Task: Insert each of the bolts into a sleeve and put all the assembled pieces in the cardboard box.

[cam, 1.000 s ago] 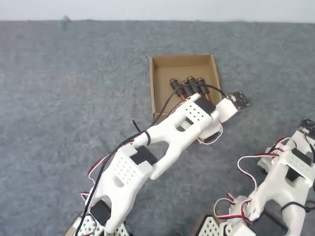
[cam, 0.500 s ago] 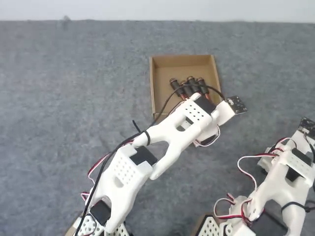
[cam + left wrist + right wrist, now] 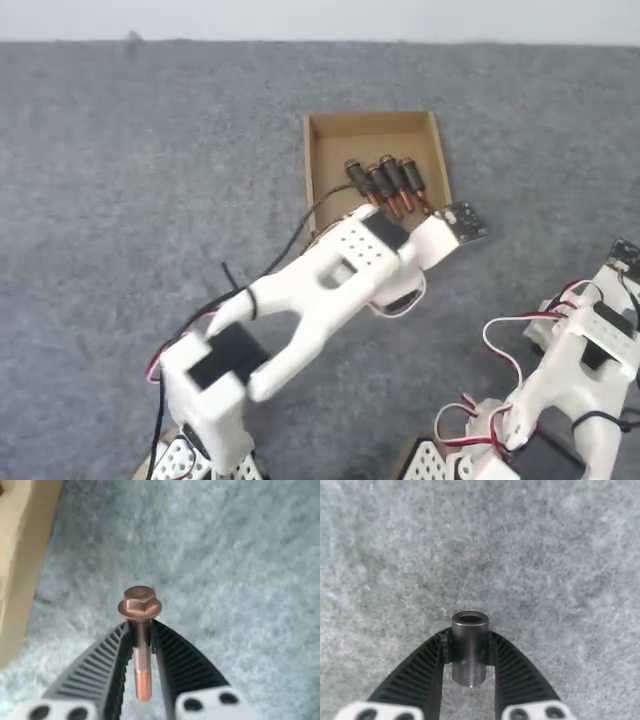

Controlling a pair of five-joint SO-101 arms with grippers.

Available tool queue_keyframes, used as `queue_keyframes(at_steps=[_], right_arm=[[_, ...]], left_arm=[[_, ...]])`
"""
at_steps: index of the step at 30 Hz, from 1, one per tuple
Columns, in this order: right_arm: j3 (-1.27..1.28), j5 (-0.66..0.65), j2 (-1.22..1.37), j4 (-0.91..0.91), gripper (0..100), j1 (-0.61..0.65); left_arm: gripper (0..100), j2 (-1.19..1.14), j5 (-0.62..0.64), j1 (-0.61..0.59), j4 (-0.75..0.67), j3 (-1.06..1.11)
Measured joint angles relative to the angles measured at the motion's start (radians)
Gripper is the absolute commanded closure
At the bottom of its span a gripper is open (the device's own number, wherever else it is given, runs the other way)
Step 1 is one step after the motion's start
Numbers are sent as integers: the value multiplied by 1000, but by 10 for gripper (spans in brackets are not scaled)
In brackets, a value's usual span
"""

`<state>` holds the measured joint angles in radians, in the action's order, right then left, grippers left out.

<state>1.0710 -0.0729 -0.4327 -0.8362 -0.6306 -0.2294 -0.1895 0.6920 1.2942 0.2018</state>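
Bolt (image 3: 141,652) sits clamped in the left gripper (image 3: 140,626), which slid lower-left away from the box (image 3: 370,117); right gripper (image 3: 469,636) is squeezing a sleeve (image 3: 469,652).

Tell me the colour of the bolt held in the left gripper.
Copper-brown; the bolt shows best in the left wrist view.

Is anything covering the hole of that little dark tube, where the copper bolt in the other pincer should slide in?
Nothing visible does. The dark metal sleeve sits in the right pincer with its hole open; the fingers press only its sides. The copper bolt is clamped in the left pincer over grey carpet.
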Motion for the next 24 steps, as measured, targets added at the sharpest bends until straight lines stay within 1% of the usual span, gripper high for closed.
queue_keyframes(at_steps=[4,6,11,19,24], right_arm=[[0,0,0,0,989,0],[0,0,0,0,989,0],[0,0,0,0,989,0],[0,0,0,0,989,0],[0,0,0,0,989,29]], left_arm=[[989,130,-2,-3,-40,120],[989,189,-6,-26,-72,175],[989,319,-3,-167,-150,288],[988,525,3,-364,-233,448],[988,649,147,-522,-311,566]])
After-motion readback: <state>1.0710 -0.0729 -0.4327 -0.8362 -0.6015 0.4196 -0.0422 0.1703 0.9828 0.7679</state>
